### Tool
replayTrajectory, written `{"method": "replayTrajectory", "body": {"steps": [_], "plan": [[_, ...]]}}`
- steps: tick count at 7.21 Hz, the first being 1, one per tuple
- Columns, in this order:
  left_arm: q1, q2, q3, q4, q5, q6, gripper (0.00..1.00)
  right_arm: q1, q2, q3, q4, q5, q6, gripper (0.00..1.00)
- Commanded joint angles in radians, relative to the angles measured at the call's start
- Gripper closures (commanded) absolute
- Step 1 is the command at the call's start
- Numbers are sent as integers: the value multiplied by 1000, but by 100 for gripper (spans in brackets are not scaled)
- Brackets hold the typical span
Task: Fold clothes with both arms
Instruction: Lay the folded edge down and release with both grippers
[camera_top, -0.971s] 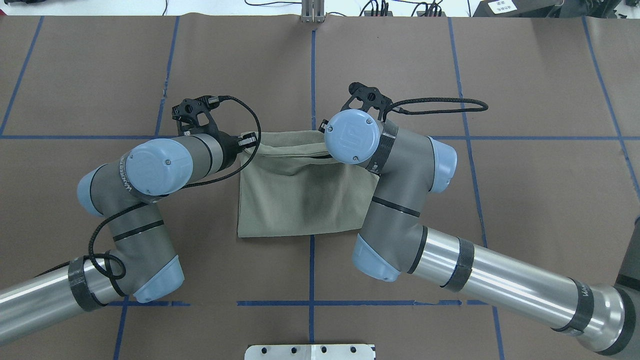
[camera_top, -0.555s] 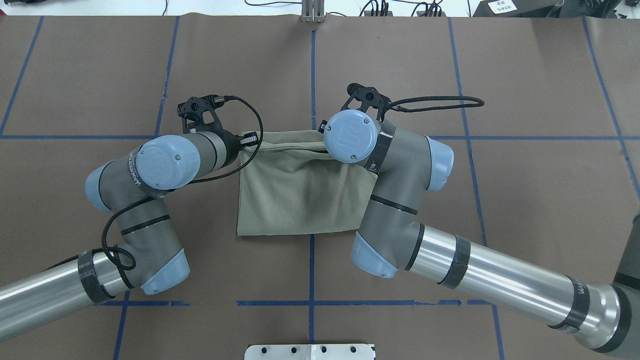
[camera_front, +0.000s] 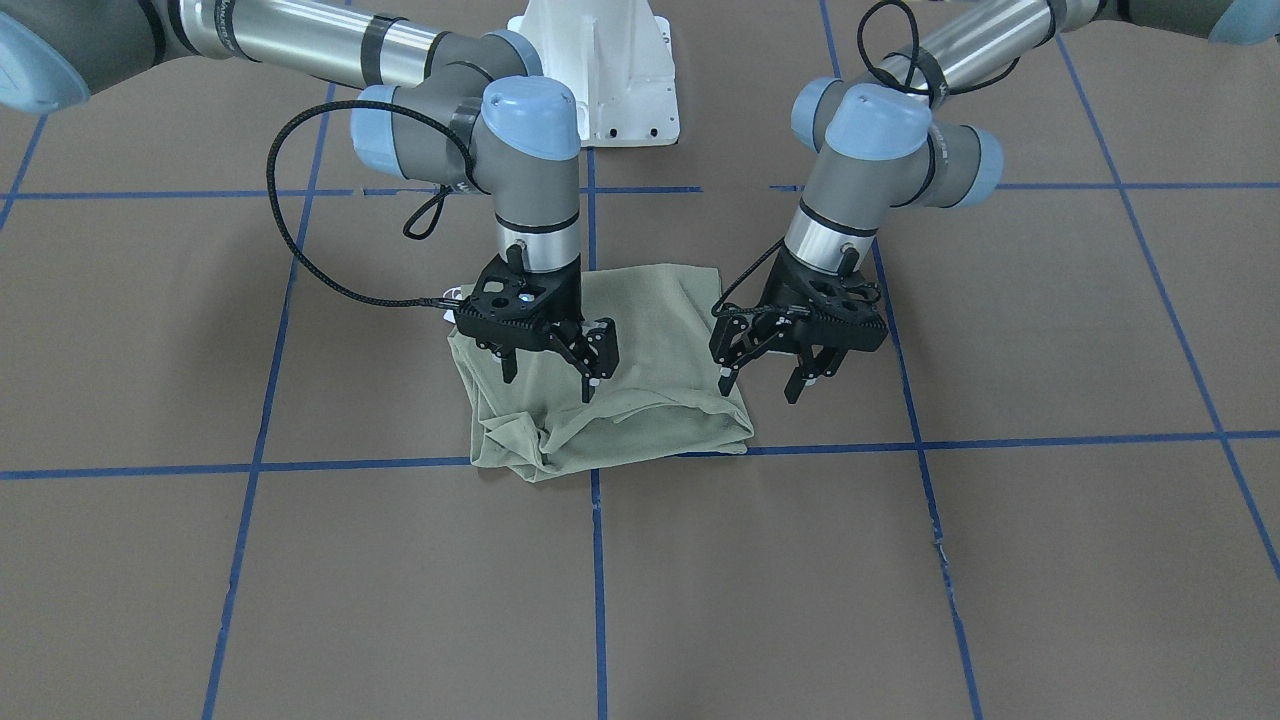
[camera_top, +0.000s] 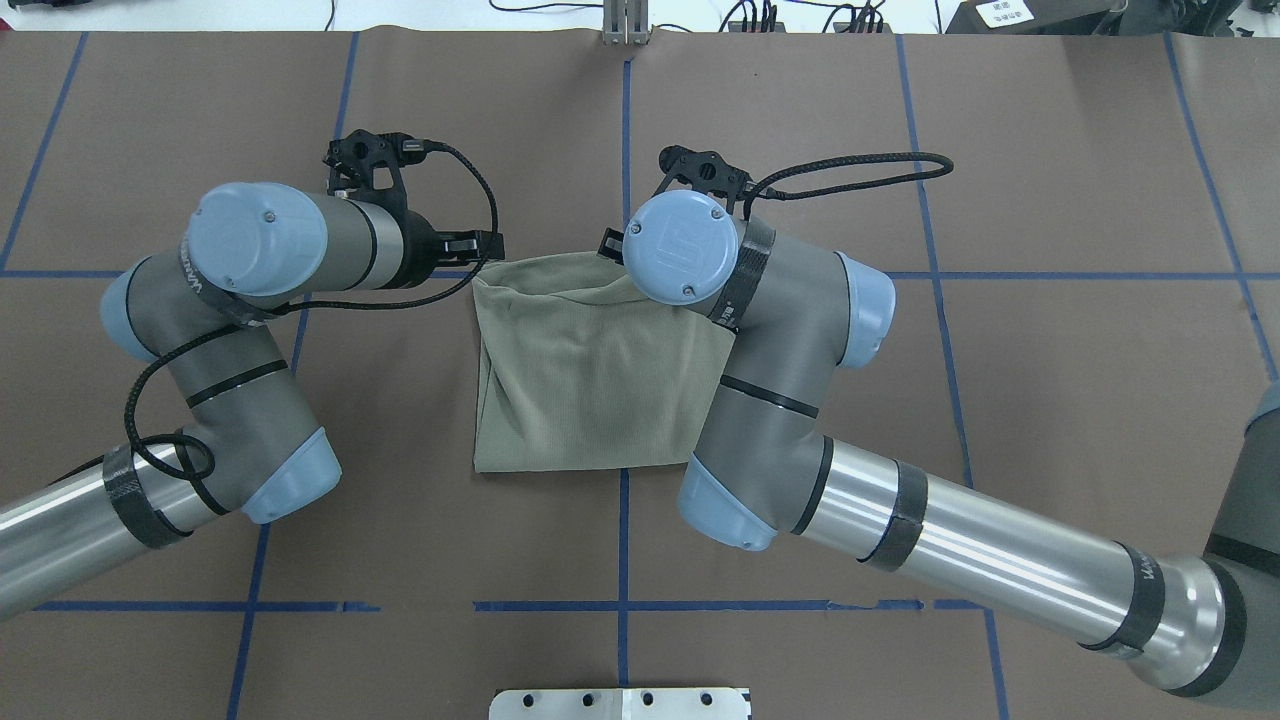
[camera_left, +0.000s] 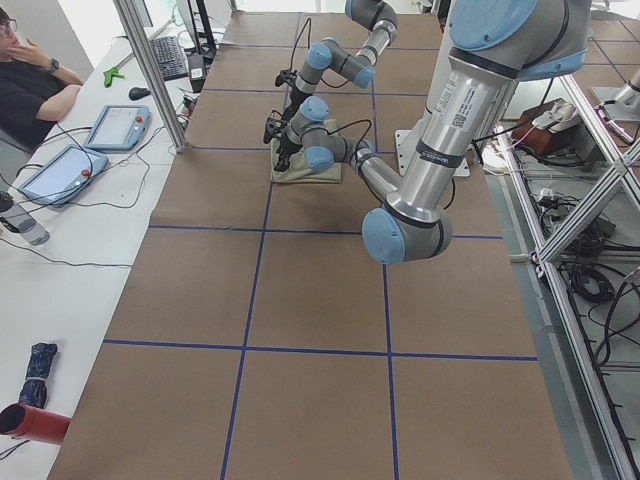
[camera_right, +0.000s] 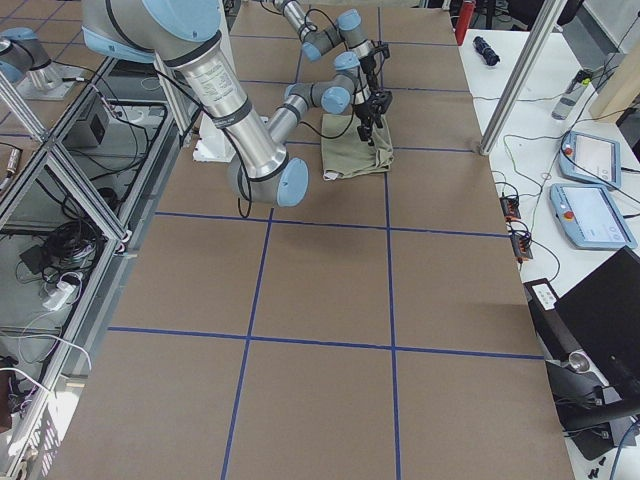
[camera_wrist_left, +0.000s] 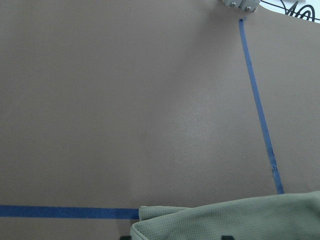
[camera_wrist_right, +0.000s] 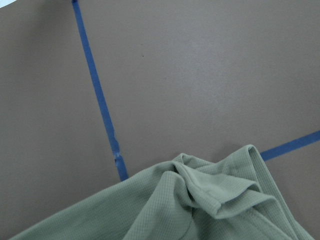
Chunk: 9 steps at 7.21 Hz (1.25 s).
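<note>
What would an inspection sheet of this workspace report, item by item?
Surface: brown table cover with blue tape grid, lying flat.
Job's things: green shirt folded into a rectangle; the edge farthest from the robot is bunched.
Clutter: nothing seen.
Grippers: left gripper open at the shirt's corner; right gripper open over the shirt; neither holds cloth.
Cables: a black cable loops from each wrist.
Surroundings: white pedestal base; a person seated at a side table with tablets.
</note>
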Motion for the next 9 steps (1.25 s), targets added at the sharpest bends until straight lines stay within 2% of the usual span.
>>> {"method": "replayTrajectory", "body": {"steps": [1, 2, 4, 5, 6, 9], "plan": [[-10, 7, 0, -19, -16, 16, 0, -77, -6, -7, -2, -42, -18, 0], [-10, 7, 1, -19, -16, 16, 0, -72, 3, -32, 1, -53, -13, 0], [-8, 8, 1, -19, -16, 15, 0, -11, 52, -102, 5, -56, 2, 15], [-8, 8, 1, -21, -16, 15, 0, 10, 100, -176, 7, -56, 28, 19], [-8, 8, 1, -19, -16, 15, 0, 15, 118, -210, 7, -65, 34, 23], [-7, 10, 3, -19, -16, 10, 0, 12, 122, -256, 5, -101, 74, 41]]}}
